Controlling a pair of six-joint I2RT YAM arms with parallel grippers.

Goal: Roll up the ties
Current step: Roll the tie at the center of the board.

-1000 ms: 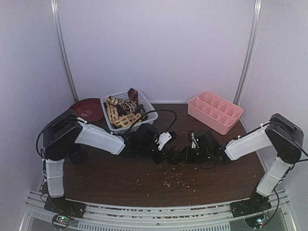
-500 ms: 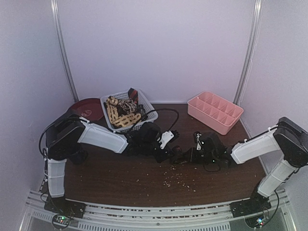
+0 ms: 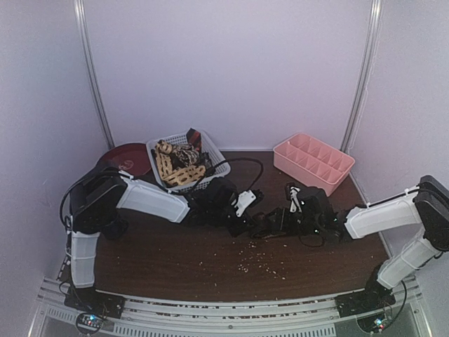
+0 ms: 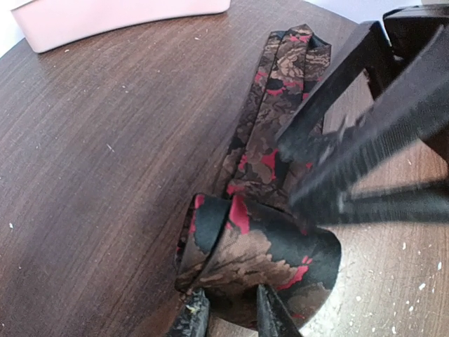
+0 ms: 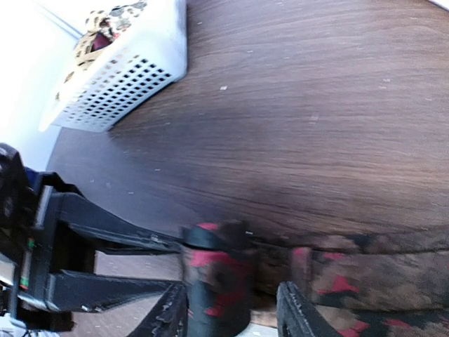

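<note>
One of the ties (image 4: pixel 277 98), black with red and tan blotches, lies flat on the brown table, its near end wound into a loose roll (image 4: pixel 259 256). My left gripper (image 4: pixel 230 317) has its fingers apart at the lower edge of that roll. In the right wrist view the roll (image 5: pixel 214 281) stands between the fingers of my right gripper (image 5: pixel 231 312), which is open: the roll leans on the left finger with a gap to the right finger. From above, both grippers (image 3: pixel 252 222) (image 3: pixel 276 223) meet at the tie (image 3: pixel 265 227) mid-table. More ties (image 3: pixel 179 163), tan-patterned and dark, fill the white basket (image 3: pixel 219 163).
A pink divided tray (image 3: pixel 313 163) stands at the back right, and a dark red plate (image 3: pixel 126 158) lies left of the basket. Pale crumbs (image 3: pixel 259 261) speckle the table in front of the grippers. The basket (image 5: pixel 119 77) is also in the right wrist view.
Both arms have shifted to the right along the table with the tie. The right gripper's jaws have widened and now stand loose around the roll.
</note>
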